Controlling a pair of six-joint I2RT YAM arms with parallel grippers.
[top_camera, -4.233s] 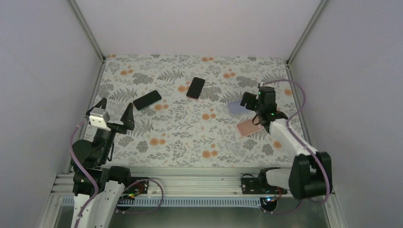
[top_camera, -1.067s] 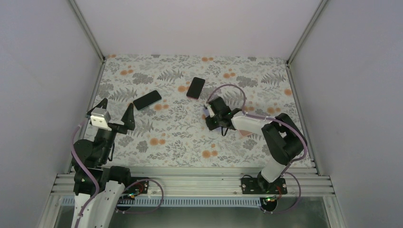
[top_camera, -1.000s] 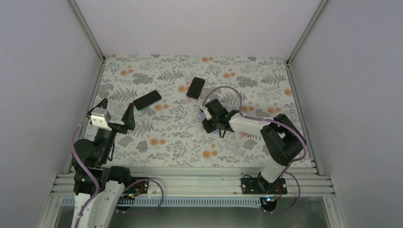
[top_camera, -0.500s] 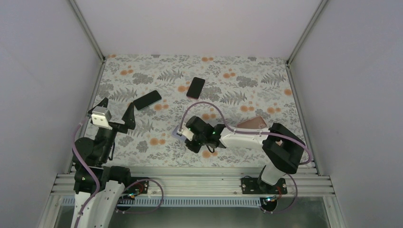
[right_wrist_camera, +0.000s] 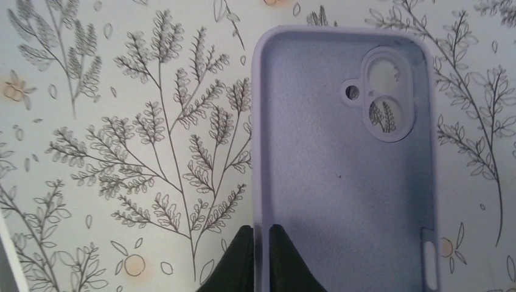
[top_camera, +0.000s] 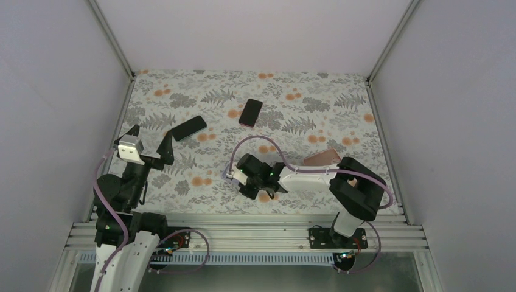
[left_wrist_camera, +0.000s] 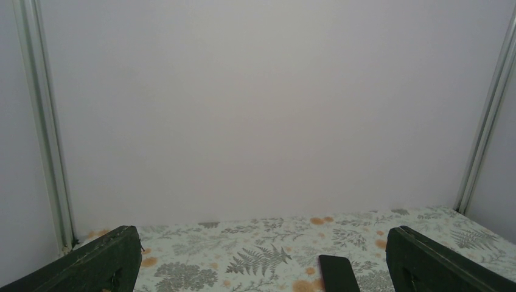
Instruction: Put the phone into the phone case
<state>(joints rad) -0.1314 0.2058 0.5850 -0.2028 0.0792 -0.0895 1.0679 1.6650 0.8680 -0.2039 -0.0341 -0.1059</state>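
Two handsets lie at the far side, centre phone (top_camera: 251,112) & left phone (top_camera: 188,128), while R gripper (right_wrist_camera: 261,236), jaws pinched on the lilac case (right_wrist_camera: 344,170) rim, has it near mid-table, L gripper (top_camera: 148,140) spread wide; prob. case-placing step, next: release it flat, fetch a phone.

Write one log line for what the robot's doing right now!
right pincer: shut on lilac phone case rim | left pincer: open, empty | black phones: untouched

Plain pale walls (top_camera: 255,30) close me in on three sides, with metal posts (top_camera: 111,38) in the far corners. My table (top_camera: 341,91) wears a cloth of grey ferns and orange flowers. A metal rail (top_camera: 243,234) runs along its near edge.
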